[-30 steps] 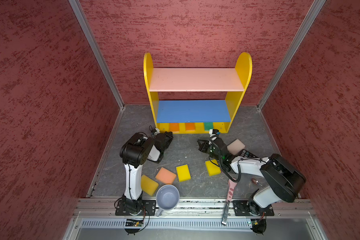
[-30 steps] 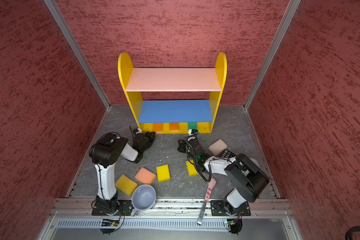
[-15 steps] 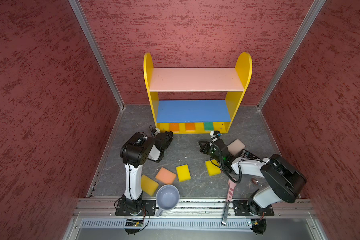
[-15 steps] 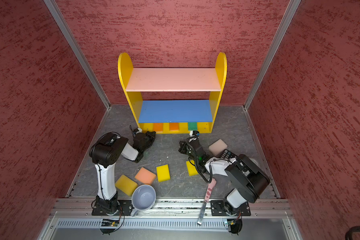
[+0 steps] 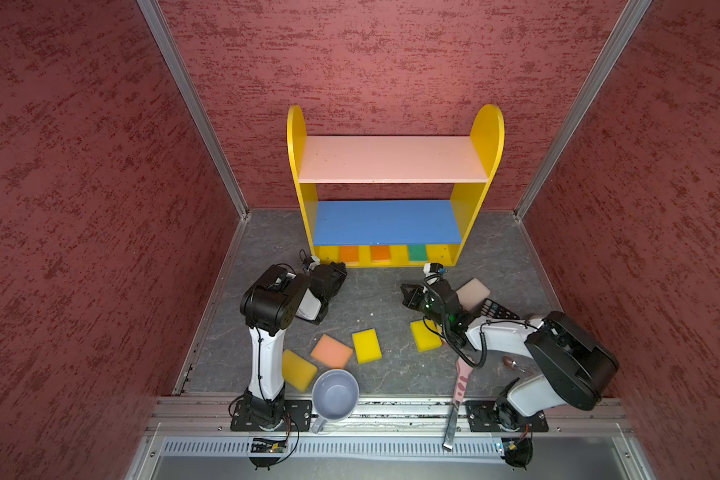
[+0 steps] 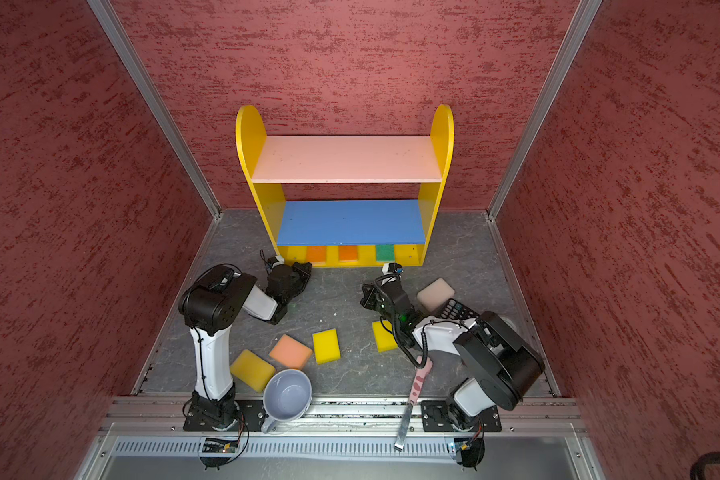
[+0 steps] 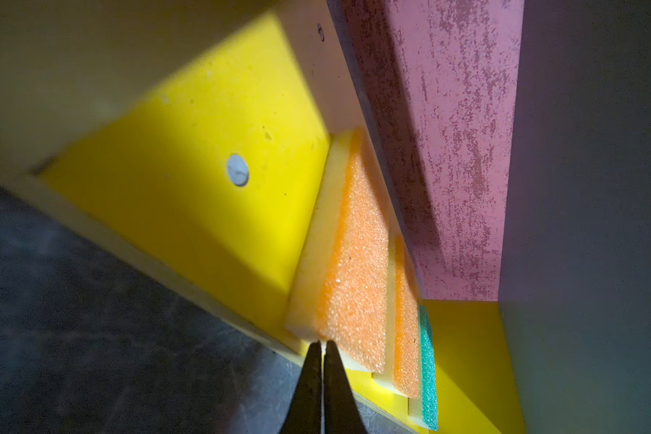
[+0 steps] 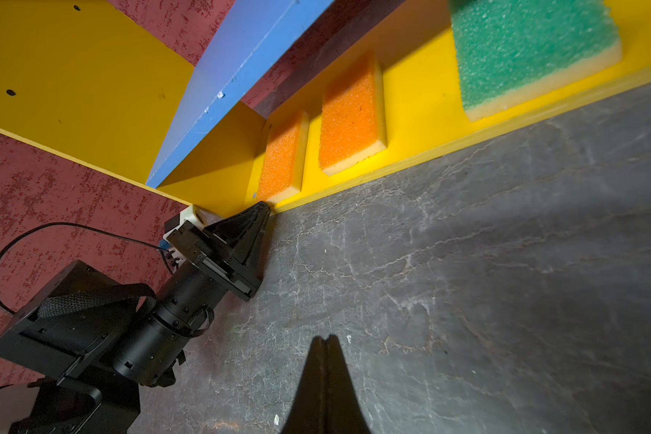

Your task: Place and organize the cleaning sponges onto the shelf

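Left pincer [image 7: 322,344] of mine is closed on nothing, its tips at the front corner of the end orange sponge [image 7: 354,255] on the yellow bottom board of the shelf [image 5: 485,137]. Right pincer [image 8: 326,340] is closed too, empty, above the desk [image 8: 466,282]. Keys on the calculator [image 5: 495,309] are too small to read. Only the top views show the loose ones on the desk: yellow sponges [image 5: 366,345], peach sponge [image 5: 331,351], pale pink sponge [image 5: 472,293]. My right wrist view shows the second orange sponge [image 8: 352,112] and the green sponge [image 8: 530,52] lying flat, apart.
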Controlling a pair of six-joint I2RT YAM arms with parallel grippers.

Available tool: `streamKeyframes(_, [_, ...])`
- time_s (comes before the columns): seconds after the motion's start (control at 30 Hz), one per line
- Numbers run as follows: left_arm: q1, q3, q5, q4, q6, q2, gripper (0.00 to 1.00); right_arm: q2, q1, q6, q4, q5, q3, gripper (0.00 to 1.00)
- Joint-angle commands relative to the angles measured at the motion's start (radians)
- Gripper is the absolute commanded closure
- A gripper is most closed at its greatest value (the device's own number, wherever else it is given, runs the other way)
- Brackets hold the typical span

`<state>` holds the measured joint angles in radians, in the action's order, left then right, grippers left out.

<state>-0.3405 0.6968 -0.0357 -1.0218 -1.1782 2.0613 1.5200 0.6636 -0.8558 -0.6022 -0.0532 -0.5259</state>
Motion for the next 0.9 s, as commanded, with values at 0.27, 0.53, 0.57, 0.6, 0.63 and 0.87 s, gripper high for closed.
streamKeyframes(0.27, [0.011,-0.001,-0.029,0.134,0.012,0.031,0.83,0.000,-0.009,-0.006,0.005,-0.001,0.009,1.00])
streamKeyframes(0.53, [0.014,-0.010,-0.033,0.108,-0.011,0.049,0.79,0.006,-0.009,-0.007,0.012,0.006,0.008,1.00])
streamKeyframes(0.57, [0.015,-0.013,-0.036,0.104,-0.016,0.053,0.79,0.006,-0.009,-0.009,0.012,0.006,0.011,1.00])
streamKeyframes(0.6, [0.014,-0.013,-0.037,0.100,-0.019,0.058,0.79,0.006,-0.010,-0.010,0.014,0.006,0.012,1.00])
streamKeyframes(0.63, [0.015,-0.016,-0.038,0.098,-0.025,0.063,0.79,0.008,-0.010,-0.010,0.013,0.006,0.013,1.00])
streamKeyframes(0.87, [0.016,-0.037,-0.073,0.079,-0.058,0.080,0.75,0.014,-0.011,-0.012,0.011,0.012,0.017,1.00])
